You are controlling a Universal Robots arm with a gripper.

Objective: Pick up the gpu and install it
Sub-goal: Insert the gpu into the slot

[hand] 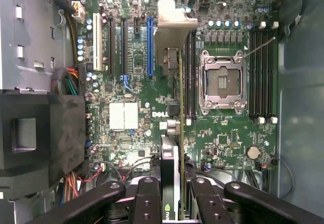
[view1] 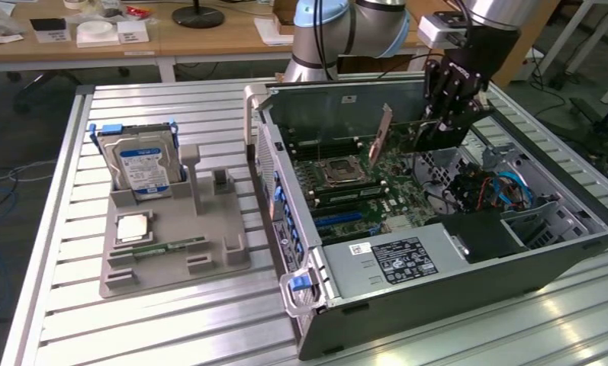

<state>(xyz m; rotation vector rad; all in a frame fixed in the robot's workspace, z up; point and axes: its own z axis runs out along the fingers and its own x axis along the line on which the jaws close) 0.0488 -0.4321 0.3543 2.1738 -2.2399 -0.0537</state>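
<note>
While the tool (view1: 448, 114) hangs in the upper right of the exterior view, inside the open computer case (view1: 436, 263), we see it closed partway on the gpu (view1: 429, 139), pinching the thin card by both faces. We find the card held upright on its edge. Its metal end bracket (view1: 385, 128) points toward the exterior view's left, and the whole card stands over the motherboard (view1: 370, 194).

Through the wrist view we look along the card's thin edge. The gpu (hand: 175, 127) runs away from the tool (hand: 174, 196), whose dark fingers (hand: 147, 198) flank it, and the card lines up between the blue slot (hand: 150, 46) and the CPU socket (hand: 223, 82). We cannot tell whether its lower edge touches the board.

On the table (view1: 181, 335), in the left half of the exterior view, a grey holder (view1: 176, 263) carries an upright hard drive (view1: 141, 169) with a blue label and a green memory stick (view1: 169, 245) lying flat.
</note>
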